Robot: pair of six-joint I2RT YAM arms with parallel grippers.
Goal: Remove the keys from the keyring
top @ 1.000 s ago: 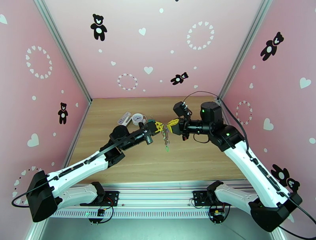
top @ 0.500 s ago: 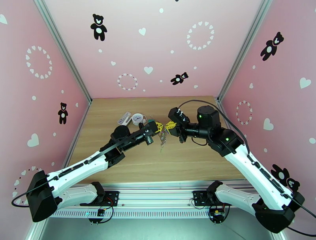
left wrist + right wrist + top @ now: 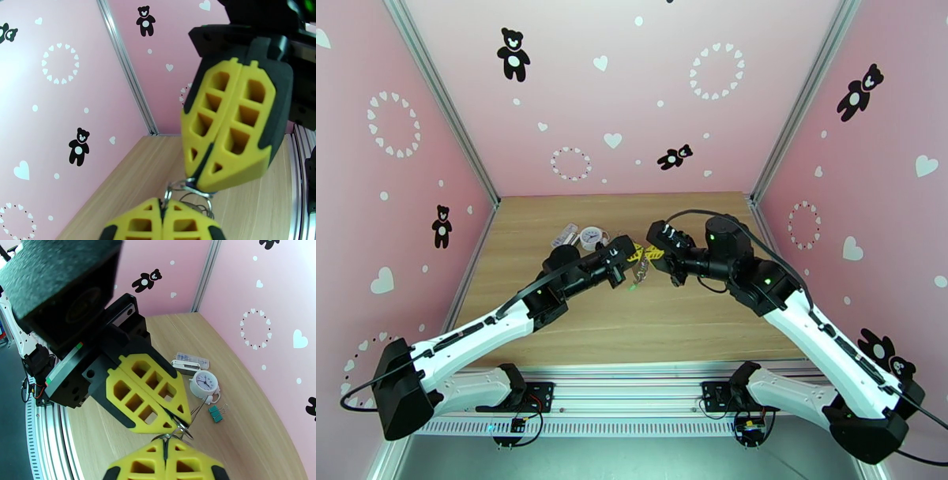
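The keyring (image 3: 641,271) hung in the air above the middle of the table (image 3: 695,316), its small metal rings pinched from both sides and its chain dangling down to a green-headed key (image 3: 632,286). The left gripper (image 3: 635,254) had its yellow fingers pressed fully together on a ring at their tips. The right gripper (image 3: 654,254), equally closed, nipped the neighbouring ring, so that the two sets of fingertips nearly touched. Bare wood lay open beneath the pair, towards the near edge and out to the right wall. The clutter sat at the left rear, near the back wall: a round white clock (image 3: 204,384), a teal binder clip (image 3: 215,413) just beside it, and a small clear case (image 3: 192,358) whose contents could not be made out. Pink walls closed in the table on three sides.
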